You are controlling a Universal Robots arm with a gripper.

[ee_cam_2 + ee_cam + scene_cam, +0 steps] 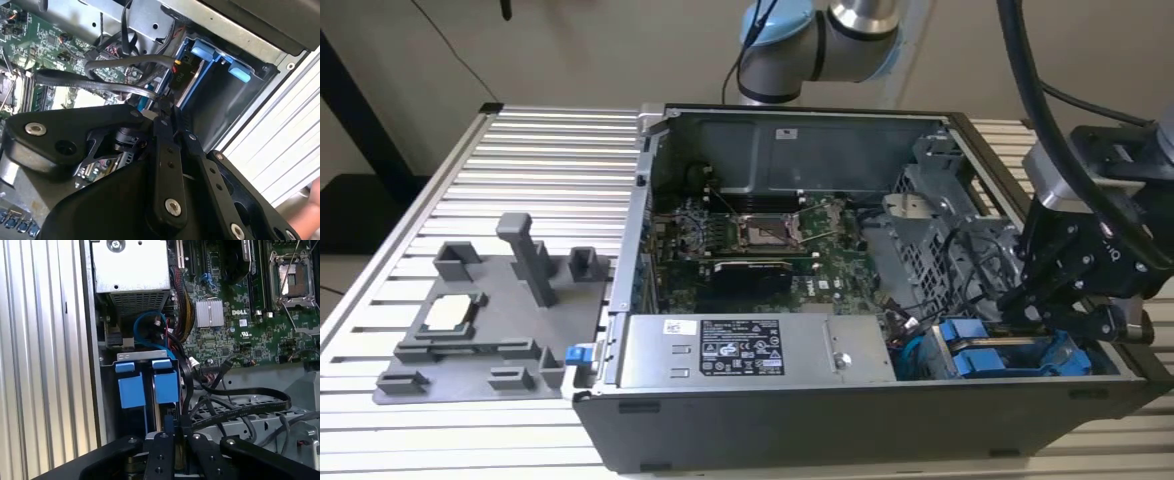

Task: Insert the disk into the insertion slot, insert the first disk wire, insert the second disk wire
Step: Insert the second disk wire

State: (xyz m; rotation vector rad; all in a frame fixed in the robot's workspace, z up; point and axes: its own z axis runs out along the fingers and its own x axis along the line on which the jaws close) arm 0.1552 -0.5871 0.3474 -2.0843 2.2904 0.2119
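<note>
Disk [166,386], edge-on in its blue carrier, seated in the drive bay at a corner of the open computer case [720,420], beside a second blue carrier [132,390]; its long axis runs straight away from the fingers [164,452], blue tabs at the far end. Fingers nearly closed on a black connector [176,76] with its cable [100,82], at the disk's near end. Motherboard [754,240] lies beyond. Power supply label [740,347] carries unreadable print. Case rests on a ribbed worktop [520,160].
</note>
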